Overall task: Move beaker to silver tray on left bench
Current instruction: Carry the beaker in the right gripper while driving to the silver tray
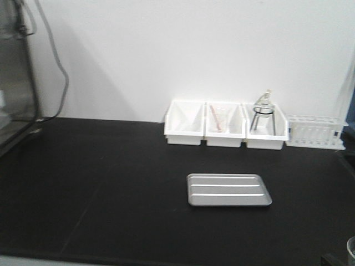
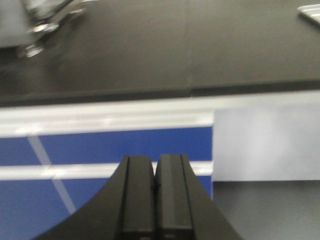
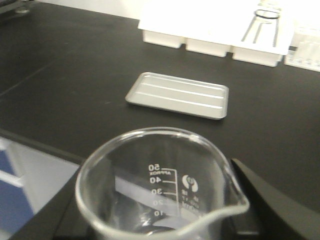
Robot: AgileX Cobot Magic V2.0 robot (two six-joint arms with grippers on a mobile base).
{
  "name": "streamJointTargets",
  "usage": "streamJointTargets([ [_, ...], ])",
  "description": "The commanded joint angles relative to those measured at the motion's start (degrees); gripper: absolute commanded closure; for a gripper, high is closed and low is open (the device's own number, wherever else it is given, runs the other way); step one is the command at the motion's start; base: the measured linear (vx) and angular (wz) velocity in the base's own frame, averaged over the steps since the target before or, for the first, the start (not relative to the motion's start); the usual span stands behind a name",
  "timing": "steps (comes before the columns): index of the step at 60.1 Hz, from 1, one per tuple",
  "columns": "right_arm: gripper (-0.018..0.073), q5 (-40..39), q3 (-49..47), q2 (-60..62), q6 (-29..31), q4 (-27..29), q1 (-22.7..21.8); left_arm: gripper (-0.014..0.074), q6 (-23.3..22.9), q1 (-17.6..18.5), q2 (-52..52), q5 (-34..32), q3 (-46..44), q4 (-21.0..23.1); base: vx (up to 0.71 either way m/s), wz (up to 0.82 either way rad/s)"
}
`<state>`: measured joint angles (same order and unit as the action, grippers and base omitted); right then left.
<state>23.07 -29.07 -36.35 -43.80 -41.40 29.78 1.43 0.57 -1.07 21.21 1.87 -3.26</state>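
My right hand [image 3: 165, 222] pinches the beaker [image 3: 160, 185] low on its sides, I think; the glass hides my fingers. It is light, slippery and easy to break, so I squeeze gently. It hangs by the worktop's [image 3: 75, 90] front edge, well short of the silver tray [image 3: 177, 95]. My left hand [image 2: 156, 200] is pressed together, empty.

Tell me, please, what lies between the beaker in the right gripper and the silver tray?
Nothing stands there. In the right wrist view, only bare black worktop of the left bench stretches from the beaker to the silver tray.
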Motion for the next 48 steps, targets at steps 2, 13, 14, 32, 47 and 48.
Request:
streamJointTargets([
  [2,0.0571,-3.04,-1.75,-0.05,0.41,-1.51,-0.04,0.0595,-0.1,0.33,-0.41,-4.33,1.14,0.16,0.4,-0.42],
  [13,0.0571,-3.04,-1.75,-0.05,0.41,-1.51,-0.04,0.0595,-0.1,0.33,-0.41,-4.33,1.14,0.16,0.37,-0.32],
  [14,0.0571,-3.04,-1.75,-0.05,0.41,-1.51,-0.04,0.0595,-0.1,0.33,-0.41,-4.33,1.14,0.16,0.36,-0.24],
  [32,0.0571,-3.04,-1.75,-0.05,0.41,-1.51,-0.04,0.0595,-0.1,0.33,-0.41,-4.33,1.14,0.16,0.35,-0.15],
  [47,0.0571,-3.04,-1.75,-0.05,0.41,-1.51,-0.04,0.0595,-0.1,0.33,-0.41,-4.33,1.14,0.16,0.29,-0.07],
  [48,0.0571,-3.04,-1.75,-0.05,0.41,-1.51,-0.04,0.0595,-0.1,0.33,-0.41,-4.33,1.14,0.16,0.25,-0.06],
])
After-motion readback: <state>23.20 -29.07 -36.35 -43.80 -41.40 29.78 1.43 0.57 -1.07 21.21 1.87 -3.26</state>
